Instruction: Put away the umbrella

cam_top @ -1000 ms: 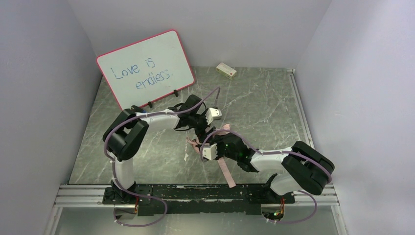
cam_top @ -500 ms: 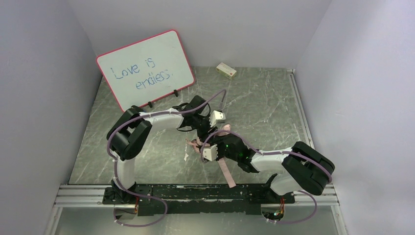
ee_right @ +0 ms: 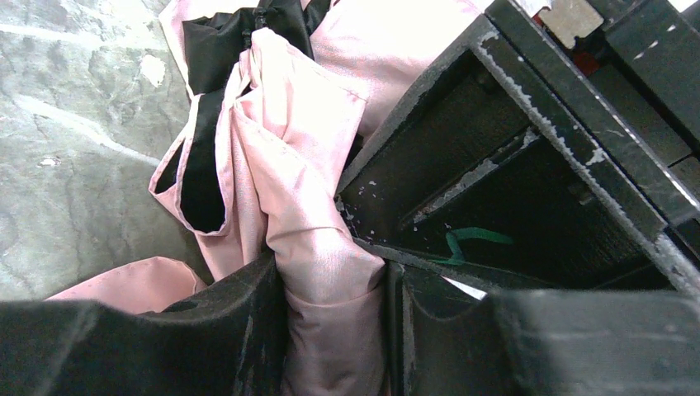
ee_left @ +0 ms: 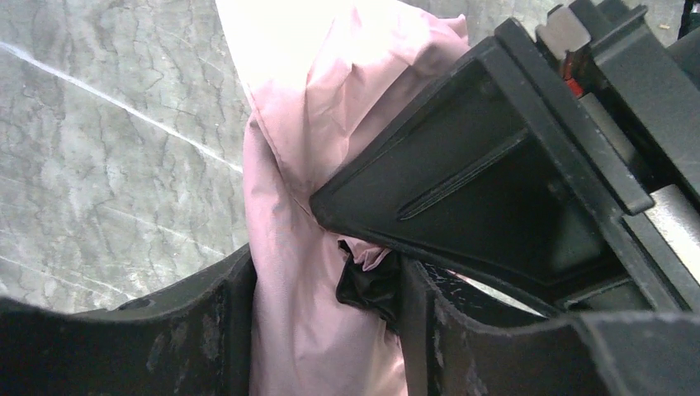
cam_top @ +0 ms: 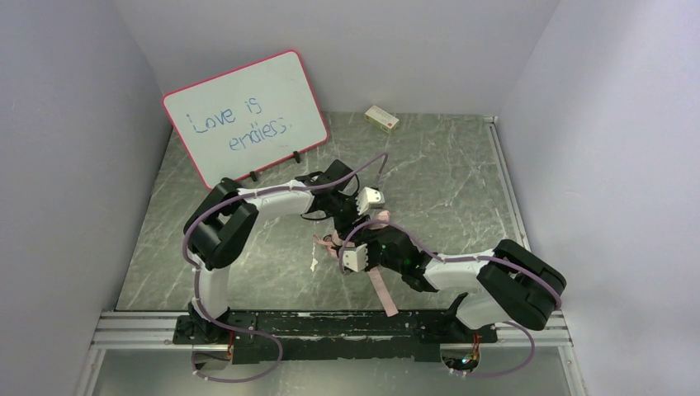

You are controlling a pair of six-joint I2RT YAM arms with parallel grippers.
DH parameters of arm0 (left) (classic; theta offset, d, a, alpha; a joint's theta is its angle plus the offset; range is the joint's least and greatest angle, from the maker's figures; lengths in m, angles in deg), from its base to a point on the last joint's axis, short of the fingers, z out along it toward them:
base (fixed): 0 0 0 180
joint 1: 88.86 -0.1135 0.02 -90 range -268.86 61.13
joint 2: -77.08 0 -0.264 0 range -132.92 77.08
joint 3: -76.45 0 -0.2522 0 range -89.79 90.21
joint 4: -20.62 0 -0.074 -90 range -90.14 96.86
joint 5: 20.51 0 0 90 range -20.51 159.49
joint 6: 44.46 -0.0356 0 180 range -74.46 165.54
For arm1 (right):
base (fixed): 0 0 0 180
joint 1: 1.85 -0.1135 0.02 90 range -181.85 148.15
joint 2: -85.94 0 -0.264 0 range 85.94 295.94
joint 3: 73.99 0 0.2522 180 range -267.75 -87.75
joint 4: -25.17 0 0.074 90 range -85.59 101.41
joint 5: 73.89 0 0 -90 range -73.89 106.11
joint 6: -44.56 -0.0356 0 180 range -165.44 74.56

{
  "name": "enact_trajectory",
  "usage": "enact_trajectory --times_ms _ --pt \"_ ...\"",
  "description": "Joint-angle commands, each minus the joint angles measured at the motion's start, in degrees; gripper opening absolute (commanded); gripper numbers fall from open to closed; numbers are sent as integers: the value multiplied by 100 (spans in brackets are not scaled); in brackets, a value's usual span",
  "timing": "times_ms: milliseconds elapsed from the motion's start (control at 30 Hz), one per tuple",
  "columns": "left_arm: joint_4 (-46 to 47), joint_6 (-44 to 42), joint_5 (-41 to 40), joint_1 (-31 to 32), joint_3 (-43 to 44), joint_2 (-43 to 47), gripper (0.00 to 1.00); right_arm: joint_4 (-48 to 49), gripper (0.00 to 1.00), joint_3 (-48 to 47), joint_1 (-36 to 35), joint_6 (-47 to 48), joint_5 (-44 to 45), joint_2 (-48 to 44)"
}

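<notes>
Umbrella point(ee_left: 289, 206) handled from two sides: left fingers point(ee_left: 124, 346) half open around a bunch of pale pink canopy with a small black fold in it, right fingers point(ee_right: 124, 346) closed on another pink bunch. Both sets of fingers very near each other, about the middle of the worktop point(cam_top: 462, 181). Around them, canopy collapsed but loose and crumpled, black inside showing in some folds. Long pink strip, likely the strap point(cam_top: 381, 293), lying free toward the near edge, not wrapped. Probably about halfway: collapsed already, but folds not yet gathered, rolled tight or fastened with the strap.
</notes>
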Motion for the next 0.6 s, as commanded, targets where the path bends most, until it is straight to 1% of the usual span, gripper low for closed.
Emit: enact_trajectory --times_ms 0,167,333,367,400,567 --pt "-541 -72 48 474 -236 -167 59 -245 5 106 -80 -134 -266 47" --pt "-402 153 176 334 -130 252 63 -245 5 106 -89 -132 -254 80" --pt "-315 316 482 184 34 627 72 -271 5 96 -106 -117 -236 115" --pt "-294 338 550 173 50 690 75 -279 5 101 -107 -112 -228 127" --pt "-275 362 614 163 65 750 80 -280 5 97 -114 -111 -228 128" --pt "-254 454 997 126 99 866 83 -289 4 110 -132 -110 -211 140"
